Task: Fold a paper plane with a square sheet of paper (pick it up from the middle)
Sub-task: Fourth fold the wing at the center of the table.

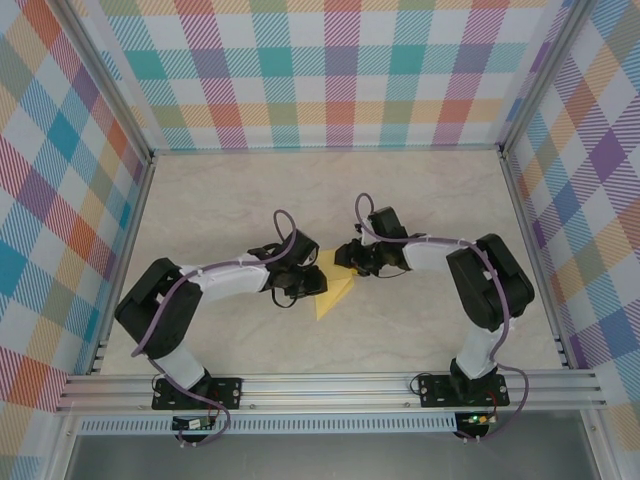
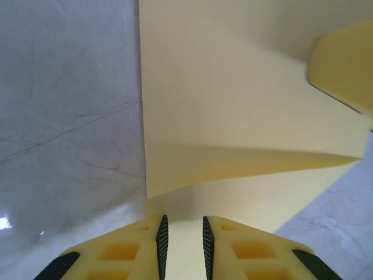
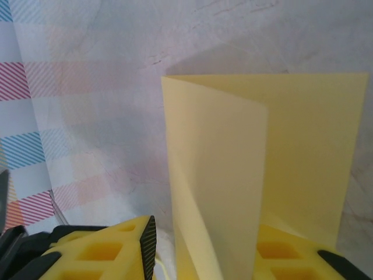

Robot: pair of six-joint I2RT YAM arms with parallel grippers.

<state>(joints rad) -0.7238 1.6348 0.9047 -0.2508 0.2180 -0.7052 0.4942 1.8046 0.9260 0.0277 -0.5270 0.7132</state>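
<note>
One early fold judged in hand; square sheet of paper [image 1: 335, 293] is seen part-folded, mid-table.
L gripper [image 2: 183, 242] jaws narrowly apart, R gripper [image 3: 207, 256] part-open round raised flap; hold can't be told. Next: edges to be aligned, crease pressed.

A robotics lab test cell: aluminium frame [image 1: 105, 85] carrying plaid walls [image 1: 330, 70] at 9, 12 and 3 o'clock around a marble-look table [image 1: 230, 200], two arms [image 1: 165, 305] bolted to a rail [image 1: 330, 385] at 6 o'clock.

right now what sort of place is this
Probably a robot test cell: plaid walls on an aluminium frame, a marble-look tabletop, a left arm and right arm bolted at its near edge.
</note>
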